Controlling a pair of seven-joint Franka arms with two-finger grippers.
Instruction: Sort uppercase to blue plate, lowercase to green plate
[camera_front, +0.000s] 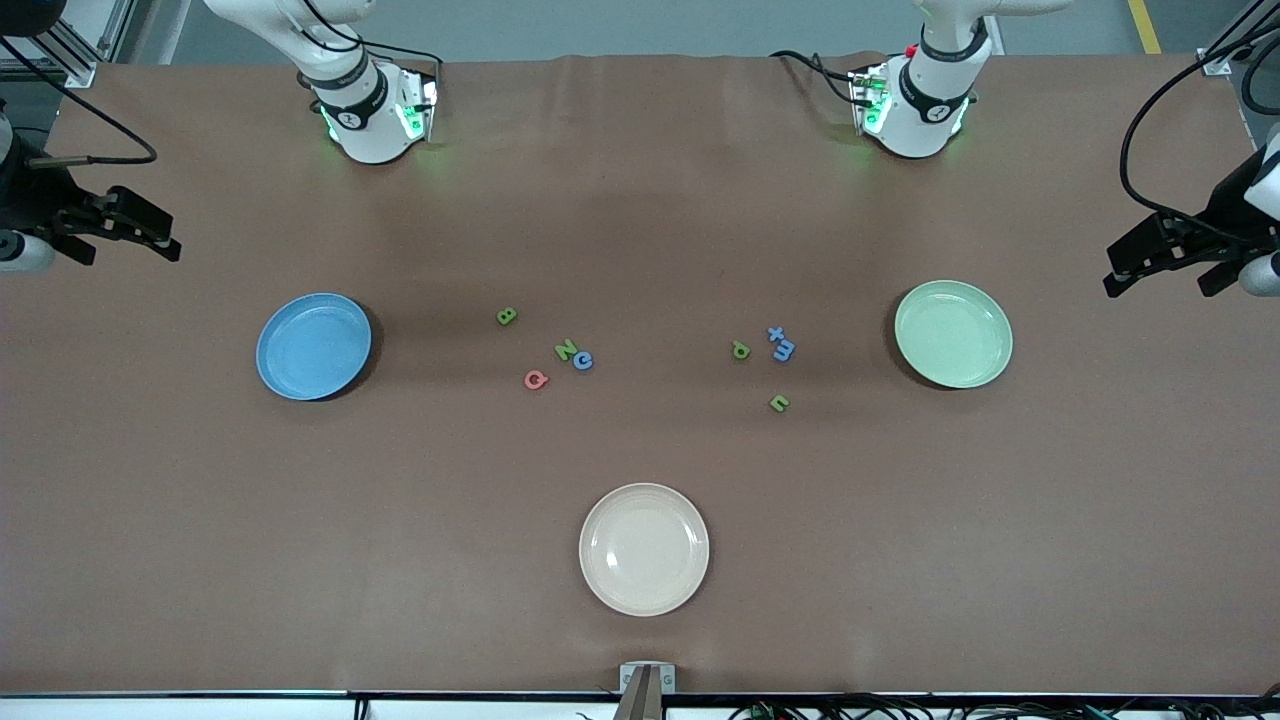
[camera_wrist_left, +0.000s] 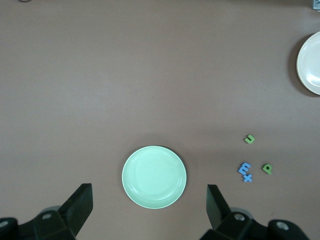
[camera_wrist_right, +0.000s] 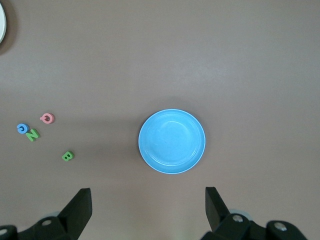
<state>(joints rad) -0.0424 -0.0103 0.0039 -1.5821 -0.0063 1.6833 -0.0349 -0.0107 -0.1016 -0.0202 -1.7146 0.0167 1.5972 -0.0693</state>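
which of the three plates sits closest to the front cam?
The cream-white round plate. It lies nearest the front camera; the blue plate and pale green plate sit farther back, level with the letters.

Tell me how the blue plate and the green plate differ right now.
The blue plate is medium blue; the green plate is pale mint. The blue plate lies toward the right arm's end of the table, the green plate toward the left arm's end. Beside the blue plate lie the capitals B, N, Q and the blue C; beside the green plate lie the small letters. Both plates are round, shallow, the same size and hold nothing.
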